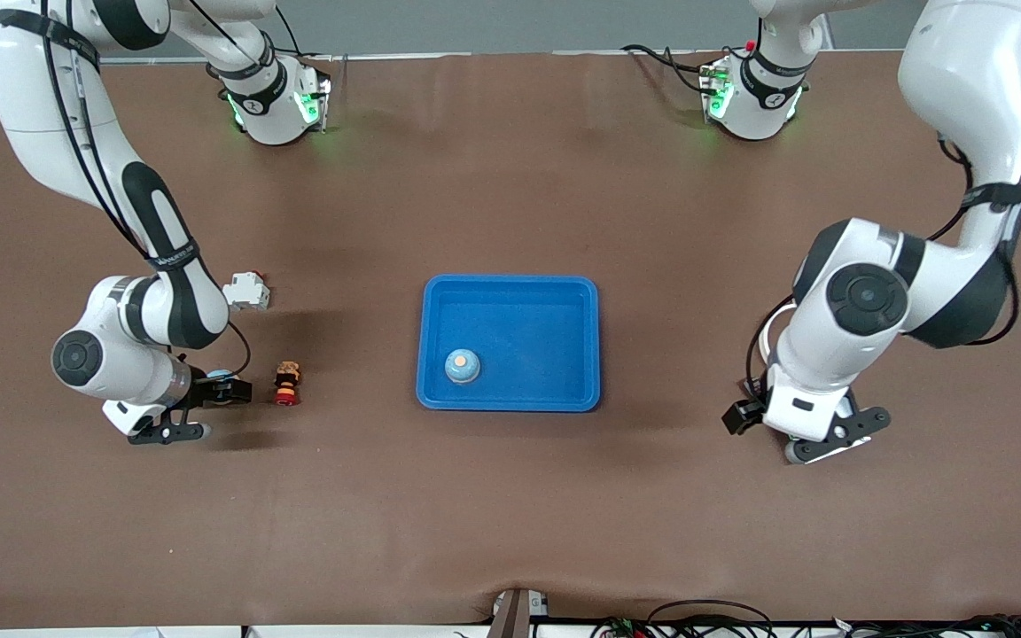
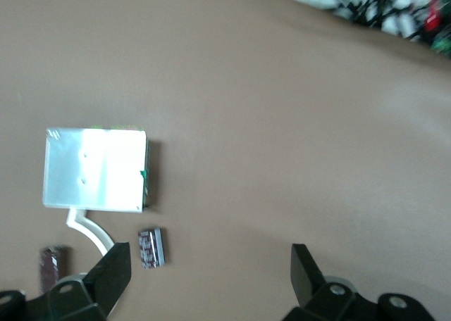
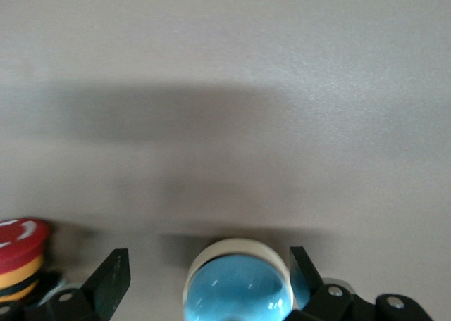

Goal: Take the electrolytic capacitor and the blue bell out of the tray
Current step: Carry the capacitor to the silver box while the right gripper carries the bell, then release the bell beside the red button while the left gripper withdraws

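Left gripper (image 2: 211,256) raised over table at left arm's end, jaws apart, empty; silver plate (image 2: 95,170) and small grey part (image 2: 151,247) close by. Right gripper (image 3: 209,259) low at right arm's end, jaws apart around pale-blue dome (image 3: 239,286), not clamped. Risk I see: skewed lift, finger knocks dome into red button stack (image 1: 287,384). Tray (image 1: 510,403) mid-table holds pale-capped blue dome (image 1: 462,365); open table all round. White block (image 1: 246,291) farthest.
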You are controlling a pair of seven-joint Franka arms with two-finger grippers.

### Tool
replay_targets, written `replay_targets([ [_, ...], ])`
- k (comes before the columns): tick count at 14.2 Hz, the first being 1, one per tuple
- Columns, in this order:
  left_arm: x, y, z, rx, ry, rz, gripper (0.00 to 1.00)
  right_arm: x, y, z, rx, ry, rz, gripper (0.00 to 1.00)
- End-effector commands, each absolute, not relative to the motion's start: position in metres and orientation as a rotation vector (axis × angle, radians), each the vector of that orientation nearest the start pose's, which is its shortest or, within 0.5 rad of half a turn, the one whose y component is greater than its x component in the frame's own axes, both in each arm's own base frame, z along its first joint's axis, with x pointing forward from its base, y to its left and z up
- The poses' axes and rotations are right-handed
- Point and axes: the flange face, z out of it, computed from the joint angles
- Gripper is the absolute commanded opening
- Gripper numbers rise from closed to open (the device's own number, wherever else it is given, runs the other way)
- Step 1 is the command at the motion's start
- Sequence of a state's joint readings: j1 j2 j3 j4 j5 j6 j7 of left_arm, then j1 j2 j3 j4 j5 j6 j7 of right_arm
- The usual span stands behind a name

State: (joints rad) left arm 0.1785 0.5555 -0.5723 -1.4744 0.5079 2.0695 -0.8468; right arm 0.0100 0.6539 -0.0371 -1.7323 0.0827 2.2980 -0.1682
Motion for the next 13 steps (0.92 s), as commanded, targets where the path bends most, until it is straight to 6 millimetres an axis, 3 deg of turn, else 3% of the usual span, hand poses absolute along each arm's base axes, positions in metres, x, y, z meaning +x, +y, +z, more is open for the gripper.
replay_targets([
  [1, 0.679, -0.175, 0.455, -2.993, -0.293, -0.403, 1.00, 0.672, 0.012, 0.250, -3.077, -0.159, 0.211, 1.00],
  [2, 0.674, -0.174, 0.475, -2.977, -0.239, -0.441, 1.00, 0.671, 0.029, 0.260, -3.084, -0.097, 0.213, 1.00],
  [4, 0.660, -0.157, 0.513, -2.943, -0.218, -0.418, 1.00, 0.659, 0.081, 0.275, -3.096, 0.119, 0.215, 1.00],
  [6, 0.639, -0.164, 0.548, -2.983, -0.175, -0.371, 1.00, 0.643, 0.158, 0.283, -3.088, 0.350, 0.208, 1.00],
  [8, 0.631, -0.138, 0.572, -3.027, -0.220, -0.345, 1.00, 0.631, 0.228, 0.291, -3.063, 0.530, 0.152, 1.00],
  [9, 0.623, -0.135, 0.589, -3.048, -0.174, -0.356, 1.00, 0.627, 0.251, 0.293, -3.032, 0.600, 0.128, 1.00],
  [11, 0.610, -0.118, 0.615, -3.098, -0.084, -0.351, 1.00, 0.612, 0.309, 0.291, -2.981, 0.668, 0.072, 1.00],
  [12, 0.603, -0.100, 0.626, -3.108, -0.078, -0.350, 1.00, 0.610, 0.324, 0.282, -2.972, 0.719, 0.064, 1.00],
  [13, 0.595, -0.097, 0.635, -3.122, -0.020, -0.330, 1.00, 0.606, 0.343, 0.271, -2.967, 0.739, 0.052, 1.00],
])
